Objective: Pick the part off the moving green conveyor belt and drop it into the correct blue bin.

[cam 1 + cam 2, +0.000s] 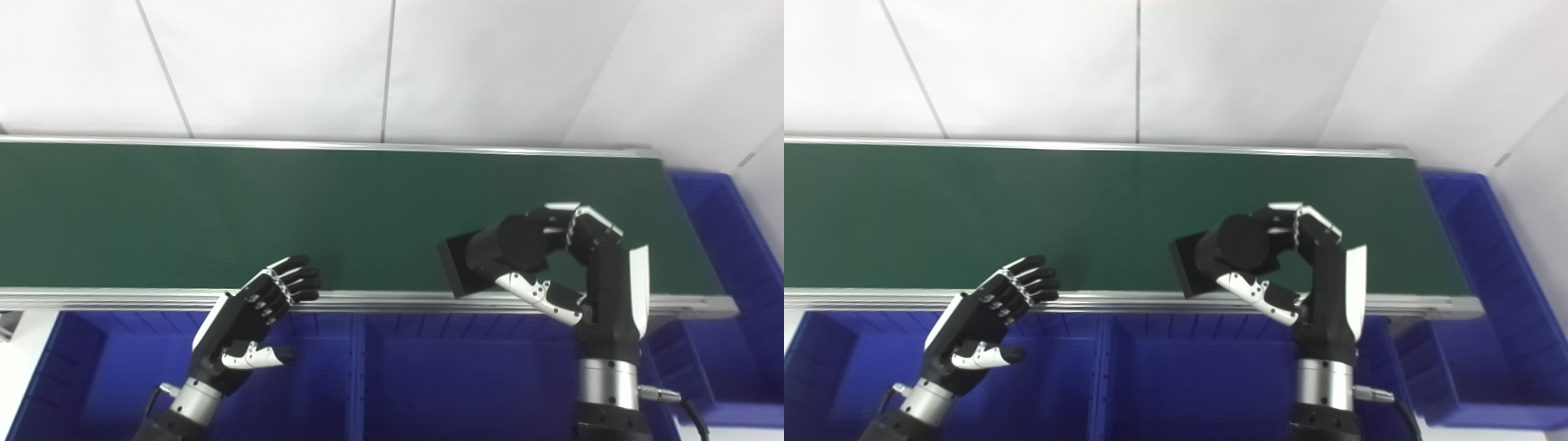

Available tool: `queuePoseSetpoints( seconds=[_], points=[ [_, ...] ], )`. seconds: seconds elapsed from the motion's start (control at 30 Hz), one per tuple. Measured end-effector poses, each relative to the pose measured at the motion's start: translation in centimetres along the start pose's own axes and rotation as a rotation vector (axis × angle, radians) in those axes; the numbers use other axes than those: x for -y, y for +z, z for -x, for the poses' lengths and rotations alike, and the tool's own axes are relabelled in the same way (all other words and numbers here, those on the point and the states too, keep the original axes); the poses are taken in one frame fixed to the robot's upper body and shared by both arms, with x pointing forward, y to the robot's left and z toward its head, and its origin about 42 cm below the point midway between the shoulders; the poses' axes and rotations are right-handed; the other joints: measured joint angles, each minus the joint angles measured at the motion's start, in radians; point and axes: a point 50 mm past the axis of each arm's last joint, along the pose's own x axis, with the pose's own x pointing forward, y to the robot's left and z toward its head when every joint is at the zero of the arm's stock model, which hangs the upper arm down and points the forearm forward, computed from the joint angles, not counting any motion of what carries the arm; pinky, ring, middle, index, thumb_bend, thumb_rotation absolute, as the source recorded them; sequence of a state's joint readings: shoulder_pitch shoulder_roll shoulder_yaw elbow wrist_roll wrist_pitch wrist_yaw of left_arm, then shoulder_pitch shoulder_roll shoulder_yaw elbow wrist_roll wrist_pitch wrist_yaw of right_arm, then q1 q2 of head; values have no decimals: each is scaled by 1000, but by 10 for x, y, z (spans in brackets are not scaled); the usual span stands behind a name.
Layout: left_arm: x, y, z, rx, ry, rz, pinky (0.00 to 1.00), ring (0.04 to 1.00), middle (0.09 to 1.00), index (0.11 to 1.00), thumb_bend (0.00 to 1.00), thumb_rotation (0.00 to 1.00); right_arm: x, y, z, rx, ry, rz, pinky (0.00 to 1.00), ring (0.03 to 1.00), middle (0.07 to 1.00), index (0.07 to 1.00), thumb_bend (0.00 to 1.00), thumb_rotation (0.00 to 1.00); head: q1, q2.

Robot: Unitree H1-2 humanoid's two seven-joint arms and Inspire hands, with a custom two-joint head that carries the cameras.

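A black part (490, 254), a round cylinder on a square base plate, lies tilted above the near edge of the green conveyor belt (245, 208). My right hand (563, 263) is shut on the part, fingers over the cylinder and thumb under it. In the right eye view the same part (1222, 251) shows inside that hand (1298, 263). My left hand (257, 312) hovers open over the belt's near rail, fingers spread and holding nothing.
Blue bins run along the near side under the belt: one at the left (122, 367), one in the middle (465, 373). Another blue bin (723, 245) stands past the belt's right end. A white wall rises behind the belt.
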State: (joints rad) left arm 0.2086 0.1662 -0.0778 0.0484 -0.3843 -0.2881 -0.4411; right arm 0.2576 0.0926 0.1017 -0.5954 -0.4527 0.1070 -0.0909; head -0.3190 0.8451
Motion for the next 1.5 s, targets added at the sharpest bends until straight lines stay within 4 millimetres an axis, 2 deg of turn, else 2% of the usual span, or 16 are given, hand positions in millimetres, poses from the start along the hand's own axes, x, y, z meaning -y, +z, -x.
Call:
queuePoseSetpoints(
  seconds=[0.37, 0.67, 0.93, 1.2, 1.37, 1.43, 1.47, 1.5],
  points=[
    [-1, 7, 1, -15, 8, 6, 740, 763, 784, 809, 904, 232, 3, -49, 51, -215, -65, 8, 367, 406, 490, 528, 516, 0, -12, 25],
    [-2, 13, 1, -15, 14, 5, 733, 755, 780, 808, 913, 241, 1, -100, 76, -391, -104, -6, 386, 421, 499, 511, 518, 0, -12, 35],
    [-1, 17, 0, -6, 9, 2, 730, 752, 777, 807, 912, 242, -4, -129, 84, -466, -113, 15, 413, 442, 501, 488, 520, 0, -8, 43],
    [-1, 16, 1, -14, 11, 4, 729, 752, 778, 805, 922, 242, -9, -154, 86, -503, -88, 45, 391, 429, 507, 491, 519, 0, -3, 42],
    [0, 16, 1, -20, 11, 7, 730, 753, 779, 806, 918, 243, -7, -157, 84, -490, -92, 52, 386, 424, 505, 509, 518, 0, -2, 40],
    [0, 16, 1, -20, 11, 8, 732, 754, 778, 808, 922, 244, -7, -157, 84, -490, -93, 47, 419, 419, 515, 527, 516, 0, -2, 35],
    [0, 16, 1, -19, 11, 8, 733, 755, 779, 809, 920, 245, -7, -157, 84, -491, -93, 41, 467, 508, 591, 613, 656, 31, -2, 35],
    [0, 16, 1, -19, 11, 9, 733, 754, 778, 810, 919, 247, -7, -155, 83, -487, -90, 29, 547, 612, 680, 711, 739, 95, -2, 35]
  ],
)
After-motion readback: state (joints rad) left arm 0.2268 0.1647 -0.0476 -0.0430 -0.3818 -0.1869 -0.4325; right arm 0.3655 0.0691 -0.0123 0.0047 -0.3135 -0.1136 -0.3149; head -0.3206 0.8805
